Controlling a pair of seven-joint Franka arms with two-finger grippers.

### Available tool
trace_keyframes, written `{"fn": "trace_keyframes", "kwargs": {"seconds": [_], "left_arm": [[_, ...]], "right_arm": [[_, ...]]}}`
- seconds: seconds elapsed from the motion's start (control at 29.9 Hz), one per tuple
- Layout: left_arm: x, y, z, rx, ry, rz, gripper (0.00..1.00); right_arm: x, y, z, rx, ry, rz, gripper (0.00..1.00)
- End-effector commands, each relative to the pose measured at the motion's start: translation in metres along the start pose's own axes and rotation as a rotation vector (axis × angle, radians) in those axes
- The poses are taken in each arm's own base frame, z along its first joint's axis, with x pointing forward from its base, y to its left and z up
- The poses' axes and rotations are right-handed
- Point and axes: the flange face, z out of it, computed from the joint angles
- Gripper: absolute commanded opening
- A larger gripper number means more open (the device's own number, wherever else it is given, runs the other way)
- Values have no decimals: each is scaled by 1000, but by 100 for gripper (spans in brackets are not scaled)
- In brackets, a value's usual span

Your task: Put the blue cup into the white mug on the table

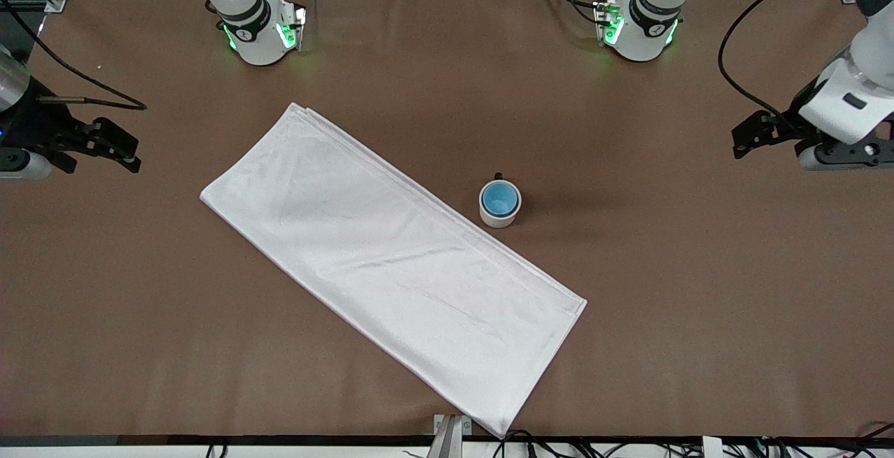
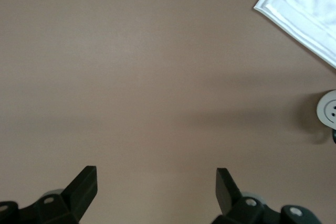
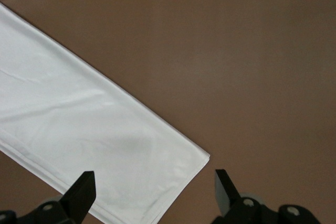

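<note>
The blue cup point(image 1: 499, 199) sits inside the white mug point(image 1: 500, 214) (beside the cloth point(image 1: 391, 262)); left gripper point(image 2: 156, 184) and right gripper point(image 3: 154, 190) wait released over the table's point(image 1: 698, 290) ends.

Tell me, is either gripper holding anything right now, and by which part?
Nothing: left gripper and right gripper are open and empty; the blue cup sits inside the white mug.

The blue cup point(image 1: 500, 199) sits upright inside the white mug point(image 1: 500, 216). The mug stands on the brown desk point(image 1: 698, 290), its small dark handle turned toward the robots' bases
</note>
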Motion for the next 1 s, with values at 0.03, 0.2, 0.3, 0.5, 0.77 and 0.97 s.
{"fn": "trace_keyframes", "kwargs": {"seconds": [0.03, 0.2, 0.3, 0.5, 0.77, 0.97], "left_arm": [[10, -3, -17, 7, 16, 12, 100], [7, 0, -18, 1, 0, 26, 100], [5, 3, -18, -6, -11, 30, 100], [6, 6, -19, -17, -9, 31, 100], [5, 9, -19, -27, -12, 35, 100], [5, 10, -19, -27, -12, 35, 100]], "right_arm": [[-8, 2, -4, -2, 17, -12, 100], [-8, 2, -4, 0, 17, -12, 100], [-7, 1, -3, -2, 17, -13, 100], [-7, 2, -1, -2, 15, -12, 100], [-7, 2, 1, -2, 15, -12, 100], [-7, 2, 1, -2, 17, -12, 100]]}}
